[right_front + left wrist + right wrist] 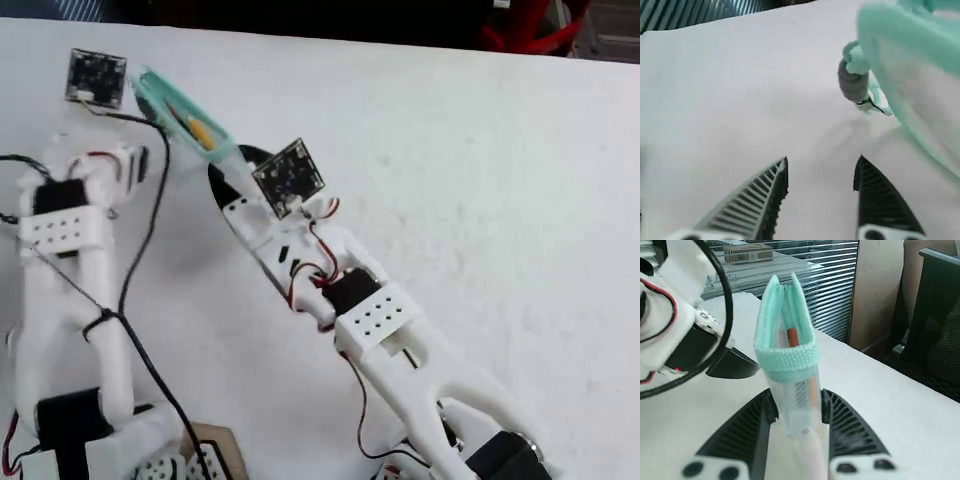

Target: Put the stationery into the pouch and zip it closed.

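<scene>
The right claw point(797, 415) is clamped on one end of the mint pouch point(787, 355), which is pinched between its black fingers point(850, 430) and stretches away from them. A brown pencil point(791, 337) is seen between the pouch's two edges.

The left claw point(822, 165) is spread apart over the bare table point(730, 100), with nothing held. Just beyond its tips, the pouch's other end is shown in the left wrist view, with a grey zipper pull point(852, 82) hanging there.

From above, a yellow piece point(200, 131) is made out inside the pouch; whether it is the pencil cannot be told.
</scene>
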`<act>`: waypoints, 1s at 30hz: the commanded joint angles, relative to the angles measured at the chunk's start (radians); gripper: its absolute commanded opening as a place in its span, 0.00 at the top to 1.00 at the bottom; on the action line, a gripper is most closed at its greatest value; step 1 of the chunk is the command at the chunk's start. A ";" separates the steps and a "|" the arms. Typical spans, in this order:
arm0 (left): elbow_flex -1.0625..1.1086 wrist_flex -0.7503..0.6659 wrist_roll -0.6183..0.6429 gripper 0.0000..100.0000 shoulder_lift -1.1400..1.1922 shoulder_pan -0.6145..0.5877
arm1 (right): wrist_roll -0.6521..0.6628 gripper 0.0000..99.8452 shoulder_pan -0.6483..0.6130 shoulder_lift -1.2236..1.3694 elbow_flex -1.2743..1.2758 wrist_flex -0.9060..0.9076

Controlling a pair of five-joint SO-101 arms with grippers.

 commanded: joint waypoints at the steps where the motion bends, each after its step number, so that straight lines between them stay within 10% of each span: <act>1: 0.043 -0.129 0.126 0.78 -0.002 0.038 | -0.015 0.98 0.010 0.002 0.009 0.018; 9: 0.095 -0.227 0.327 0.78 -0.044 0.059 | -0.015 0.98 0.010 0.008 0.008 0.018; 19: 0.359 -0.773 0.396 0.78 -0.042 0.104 | -0.015 0.98 0.010 0.004 0.009 0.024; 30: 0.176 -0.815 0.399 0.78 0.219 0.079 | -0.015 0.98 0.008 0.002 0.005 0.051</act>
